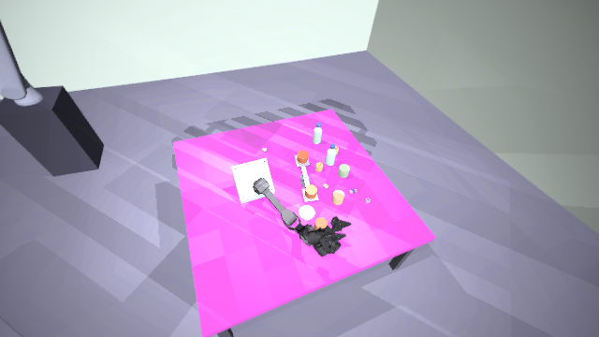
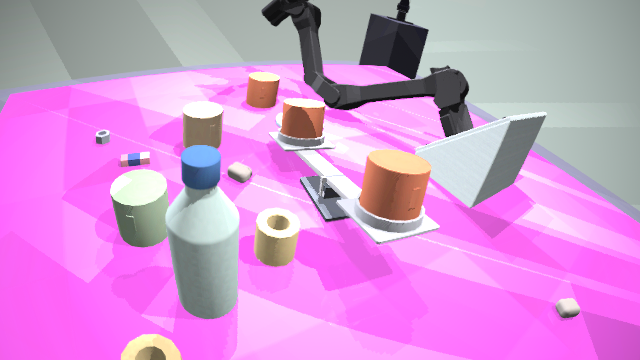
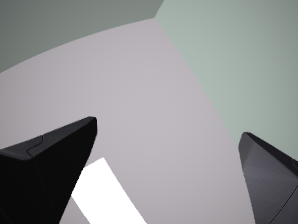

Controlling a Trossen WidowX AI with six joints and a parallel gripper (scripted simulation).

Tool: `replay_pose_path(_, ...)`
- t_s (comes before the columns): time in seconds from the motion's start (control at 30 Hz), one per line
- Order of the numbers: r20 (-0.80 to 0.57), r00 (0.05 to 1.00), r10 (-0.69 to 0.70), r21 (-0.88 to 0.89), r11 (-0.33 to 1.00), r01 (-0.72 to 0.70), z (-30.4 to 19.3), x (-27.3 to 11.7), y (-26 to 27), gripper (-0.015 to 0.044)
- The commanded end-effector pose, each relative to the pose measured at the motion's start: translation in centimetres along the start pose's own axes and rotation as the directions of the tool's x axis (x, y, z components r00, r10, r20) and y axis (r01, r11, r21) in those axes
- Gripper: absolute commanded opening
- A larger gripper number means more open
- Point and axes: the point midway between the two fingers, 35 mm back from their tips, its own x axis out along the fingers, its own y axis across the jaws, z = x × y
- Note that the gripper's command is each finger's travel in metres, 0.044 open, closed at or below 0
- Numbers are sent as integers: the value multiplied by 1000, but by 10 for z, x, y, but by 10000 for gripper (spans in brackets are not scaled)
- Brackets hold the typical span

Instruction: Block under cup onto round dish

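Note:
Two orange cups stand upright on the end pans of the white balance (image 1: 305, 172) (image 2: 320, 166). One cup (image 1: 302, 156) (image 2: 395, 186) is at the end nearer the exterior camera; the other cup (image 1: 311, 191) (image 2: 302, 120) is at the end nearer the round dish. No block is visible on the balance or the dish. I cannot tell which end hangs lower. The white round dish (image 1: 307, 212) is bare; the exterior view shows only a sliver behind the far cup. My gripper (image 1: 346, 229) (image 3: 170, 132) is open and empty, raised beyond the dish, away from both cups.
Another orange cylinder (image 1: 321, 224) (image 2: 263, 90) stands between dish and gripper. A tan cylinder (image 1: 338, 197) (image 2: 202, 126), a green cylinder (image 1: 343, 170) (image 2: 140, 210), two bottles (image 1: 317, 135) (image 1: 330, 156) and several small items stand around the balance. A white panel (image 1: 245, 175) (image 2: 467, 162) is beside the arm base.

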Motion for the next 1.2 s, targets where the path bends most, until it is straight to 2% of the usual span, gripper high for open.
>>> replay_pose_path(0.0, -2, 1000, 3, -5, 1000, -3, -2, 0, 1, 426)
replay_pose_path(0.17, -68, 996, 65, -121, 990, -72, -45, 5, 29, 440)
replay_pose_path(0.47, -259, 965, 39, -219, 971, -98, -143, 3, 54, 440)
replay_pose_path(0.73, -431, 901, -41, -303, 948, -102, -242, -10, 55, 440)
replay_pose_path(0.97, -496, 862, -102, -344, 935, -87, -285, -19, 45, 440)
replay_pose_path(1.17, -540, 811, -226, -443, 895, -45, -337, -31, 20, 440)
